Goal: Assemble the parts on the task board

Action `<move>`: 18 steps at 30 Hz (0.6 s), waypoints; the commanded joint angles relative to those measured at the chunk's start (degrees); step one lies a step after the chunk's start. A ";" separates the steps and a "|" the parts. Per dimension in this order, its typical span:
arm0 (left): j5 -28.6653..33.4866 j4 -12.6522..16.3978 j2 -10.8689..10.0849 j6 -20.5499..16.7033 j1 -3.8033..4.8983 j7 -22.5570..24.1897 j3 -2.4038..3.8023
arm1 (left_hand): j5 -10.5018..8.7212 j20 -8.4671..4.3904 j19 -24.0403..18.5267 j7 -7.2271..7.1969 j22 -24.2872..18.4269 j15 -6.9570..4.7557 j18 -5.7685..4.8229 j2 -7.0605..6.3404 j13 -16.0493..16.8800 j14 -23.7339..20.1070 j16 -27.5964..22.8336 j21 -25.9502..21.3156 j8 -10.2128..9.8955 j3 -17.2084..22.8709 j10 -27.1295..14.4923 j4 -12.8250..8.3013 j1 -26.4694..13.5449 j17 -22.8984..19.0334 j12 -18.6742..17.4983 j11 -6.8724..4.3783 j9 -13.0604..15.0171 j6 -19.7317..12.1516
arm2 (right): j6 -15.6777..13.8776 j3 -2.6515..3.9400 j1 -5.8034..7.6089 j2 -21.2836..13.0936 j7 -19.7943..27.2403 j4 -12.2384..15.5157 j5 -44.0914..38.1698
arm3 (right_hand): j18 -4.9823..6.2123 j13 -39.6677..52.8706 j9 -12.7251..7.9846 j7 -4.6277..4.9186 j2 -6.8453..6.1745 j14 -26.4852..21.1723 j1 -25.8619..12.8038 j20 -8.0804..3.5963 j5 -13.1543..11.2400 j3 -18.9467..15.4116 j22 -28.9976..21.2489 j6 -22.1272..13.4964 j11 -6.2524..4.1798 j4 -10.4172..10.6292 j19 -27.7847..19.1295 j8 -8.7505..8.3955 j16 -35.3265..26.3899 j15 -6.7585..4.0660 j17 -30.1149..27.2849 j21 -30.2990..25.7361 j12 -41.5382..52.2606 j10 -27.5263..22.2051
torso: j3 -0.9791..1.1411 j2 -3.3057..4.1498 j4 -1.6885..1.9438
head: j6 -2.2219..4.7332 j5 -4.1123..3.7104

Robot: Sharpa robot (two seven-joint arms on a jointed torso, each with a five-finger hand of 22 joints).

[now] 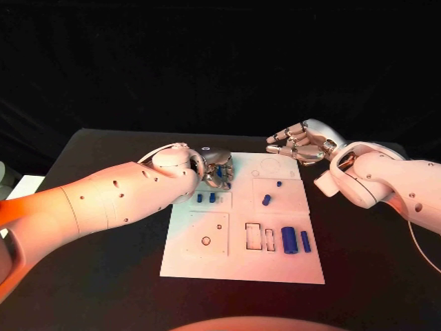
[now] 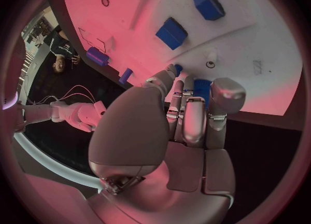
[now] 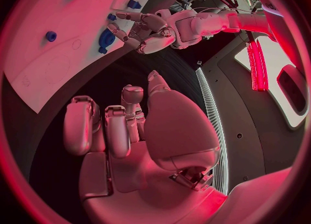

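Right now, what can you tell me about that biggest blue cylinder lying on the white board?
The large blue cylinder looks like smooth, matte plastic, a stubby round bar lying on its side near the front right of the flat white task board. Its long axis runs away from the robot. A thinner blue rod lies just to its right, parallel and apart from it, and a drawn rectangular outline sits to its left. Nothing grips it; neither robot hand is near it.
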 commanded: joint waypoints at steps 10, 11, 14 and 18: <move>-1.11 -0.67 0.98 3.16 -0.05 -0.38 -0.08 | 0.11 -0.37 1.43 -0.29 2.22 -0.63 -1.24 0.93 -0.49 1.63 0.02 2.60 -0.57 1.15 1.40 -0.01 0.02 -0.93 -0.85 -0.20 -0.43 1.05 | 0.78 0.00 -0.04 0.19 0.57 0.06 -0.64 | 0.42 0.03 0.06 0.06 0.45 4.33 -0.11 -0.43 0.28 -0.22 -0.03 0.31 -0.10 -0.02 -0.05 -0.14 -0.22 -0.28 8.24 -0.29 0.02 -0.03 | 0.02 -0.07 0.11 | -0.23 -0.16; -1.11 -0.69 1.00 3.23 -0.05 -0.38 -0.08 | 0.11 -0.38 1.44 -0.30 2.29 -0.64 -1.25 0.93 -0.51 1.63 0.00 2.69 -0.59 1.19 1.44 -0.03 0.02 -0.98 -0.88 -0.21 -0.45 1.08 | 0.79 0.00 -0.04 0.19 0.57 0.06 -0.64 | 0.42 0.03 0.06 0.06 0.45 4.33 -0.11 -0.43 0.28 -0.22 -0.03 0.31 -0.10 -0.02 -0.05 -0.14 -0.22 -0.28 8.24 -0.29 0.02 -0.03 | 0.01 -0.07 0.09 | -0.26 -0.16; -1.11 -0.85 1.18 3.60 -0.06 -0.41 -0.11 | 0.11 -0.41 1.45 -0.33 2.43 -0.67 -1.26 0.97 -0.57 1.62 -0.03 2.83 -0.63 1.32 1.54 -0.09 0.06 -1.12 -0.99 -0.24 -0.49 1.16 | 0.78 0.00 -0.03 0.20 0.57 0.07 -0.64 | 0.41 0.04 0.07 0.05 0.56 4.32 0.01 -0.43 0.36 -0.26 0.01 0.35 -0.11 -0.10 -0.02 -0.13 -0.25 -0.29 8.22 -0.28 0.08 -0.01 | 0.02 -0.06 0.07 | -0.28 -0.16; -1.11 -1.15 1.45 4.16 -0.09 -0.48 -0.21 | 0.13 -0.46 1.43 -0.38 2.82 -0.77 -1.32 1.16 -0.77 1.62 -0.04 3.21 -0.76 1.88 2.06 -0.32 0.16 -1.44 -1.35 -0.30 -0.66 1.57 | 0.79 0.00 -0.03 0.21 0.57 0.09 -0.64 | 0.41 0.04 0.07 0.05 0.56 4.32 0.01 -0.43 0.36 -0.26 0.01 0.35 -0.11 -0.10 -0.02 -0.13 -0.25 -0.29 8.22 -0.28 0.08 -0.01 | 0.01 -0.05 0.04 | -0.33 -0.14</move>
